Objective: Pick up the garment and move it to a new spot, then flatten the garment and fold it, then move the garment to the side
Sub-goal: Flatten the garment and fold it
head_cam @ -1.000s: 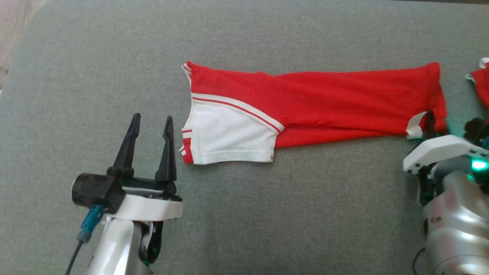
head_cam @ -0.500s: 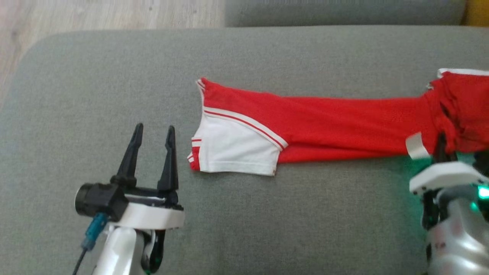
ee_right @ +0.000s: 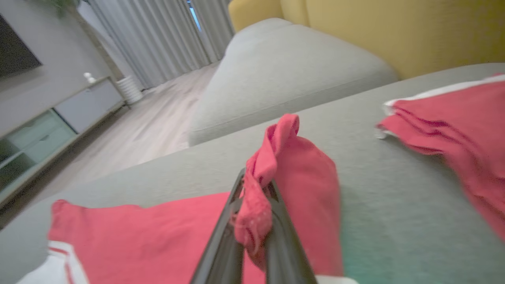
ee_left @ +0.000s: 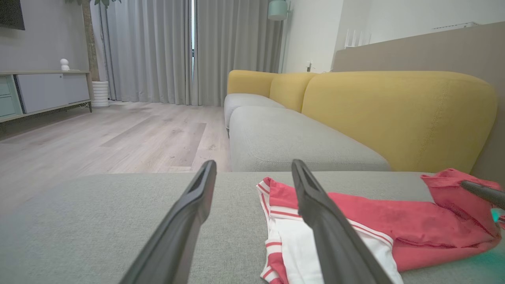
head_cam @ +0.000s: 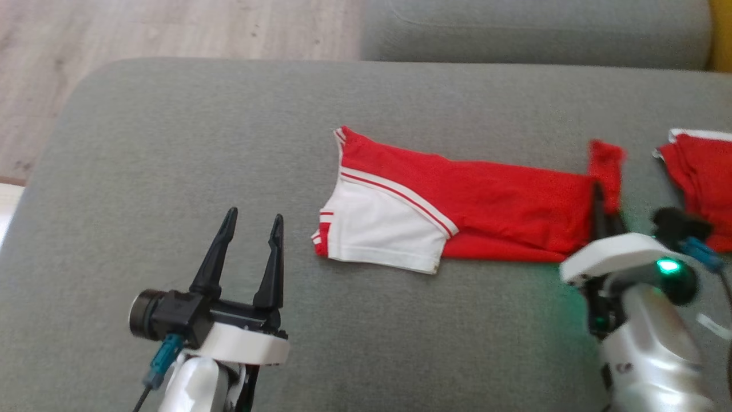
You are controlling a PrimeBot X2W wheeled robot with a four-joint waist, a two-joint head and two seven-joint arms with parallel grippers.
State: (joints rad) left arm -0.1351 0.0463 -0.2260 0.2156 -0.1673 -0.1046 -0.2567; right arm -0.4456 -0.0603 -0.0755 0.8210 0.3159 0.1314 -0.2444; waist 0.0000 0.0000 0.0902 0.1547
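**Head view, with both wrist views.** A red short-sleeved garment (head_cam: 486, 200) with a white panel and white stripe trim lies stretched across a wide grey fabric sofa cushion (head_cam: 171, 143). Its long axis runs left to right in the head view. The white panel end points toward the robot's left and the plain red end toward the robot's right.

The right claw (head_cam: 599, 197) is clenched on the plain red end of the garment. In the right wrist view its two long dark fingers (ee_right: 221, 244) stand pressed together with a bunched fold of red cloth pinched between them. A flap of that cloth rises above the fingertips, lifted off the cushion. The rest of the garment lies flat on the cushion.

The left claw (head_cam: 255, 215) is released, with its fingers spread apart and nothing between them. It stands just beside the white panel end, on that end's left, and does not touch the cloth. In the left wrist view the white panel shows partly behind the right-hand finger.

A second red cloth with a white edge (head_cam: 700, 171) lies on the same cushion, near the right claw and apart from the garment. A green lamp (head_cam: 666, 266) glows on the right wrist.

Beyond the cushion are a second grey seat cushion (head_cam: 532, 28), a yellow upholstered sofa back (ee_left: 394, 114) and a pale wooden floor (head_cam: 171, 28).
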